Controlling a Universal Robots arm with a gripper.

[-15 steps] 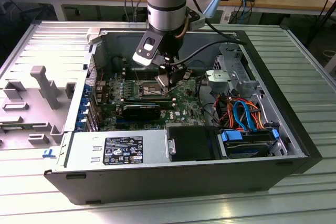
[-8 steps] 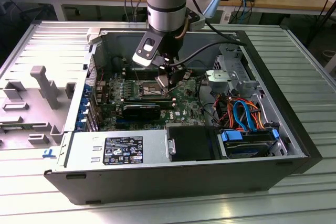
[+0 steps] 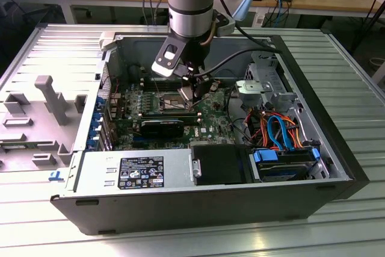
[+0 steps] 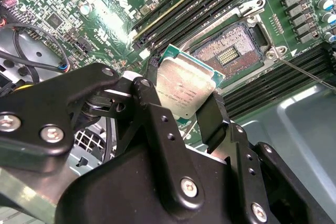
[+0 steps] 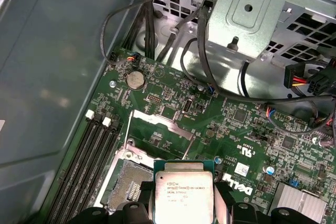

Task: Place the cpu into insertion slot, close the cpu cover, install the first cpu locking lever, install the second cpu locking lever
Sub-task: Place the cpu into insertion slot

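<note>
My gripper [image 3: 191, 91] reaches down into the open computer case and is shut on the cpu [image 4: 186, 87], a small square chip with a silvery top, held by two opposite edges between the black fingers [image 4: 212, 121]. The cpu [image 5: 184, 195] hangs just above the board, beside the insertion slot [image 5: 126, 182] and partly over its edge. The insertion slot [image 4: 228, 51] lies bare, its pin field showing inside a silver rim. The cpu cover [image 5: 160, 121] stands swung open at the slot's far edge. A thin wire lever [image 4: 304, 72] sticks out beside the slot.
Long black memory slots [image 5: 89, 150] run along one side of the slot. A metal drive cage [image 5: 252, 14] with black cables [image 5: 210, 77] hangs over the board. A power supply [image 3: 132, 170] and a black shroud [image 3: 219, 164] fill the case's near side.
</note>
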